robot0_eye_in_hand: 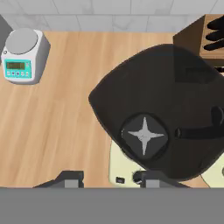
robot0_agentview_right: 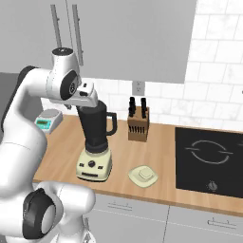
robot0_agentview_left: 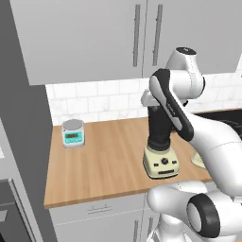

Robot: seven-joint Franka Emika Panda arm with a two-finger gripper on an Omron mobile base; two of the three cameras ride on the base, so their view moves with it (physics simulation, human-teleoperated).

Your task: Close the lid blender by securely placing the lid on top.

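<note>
The blender (robot0_agentview_right: 97,127) stands near the counter's front edge, its dark jar uncovered on a cream base (robot0_agentview_left: 161,164). In the hand view I look straight down into the jar (robot0_eye_in_hand: 162,105) and see the blade at its bottom. My gripper (robot0_eye_in_hand: 111,178) hovers just above the jar's rim, open, with nothing between its fingertips (robot0_eye_in_hand: 72,177). The pale cream lid (robot0_agentview_right: 144,175) lies flat on the counter to the right of the blender base, apart from the gripper. In the left base view my arm hides most of the lid (robot0_agentview_left: 198,161).
A grey-and-teal scale (robot0_agentview_left: 73,132) sits at the counter's back left. A wooden knife block (robot0_agentview_right: 138,123) stands behind the blender to the right. A black cooktop (robot0_agentview_right: 209,161) fills the right side. Wall cabinets (robot0_agentview_right: 128,38) hang low overhead.
</note>
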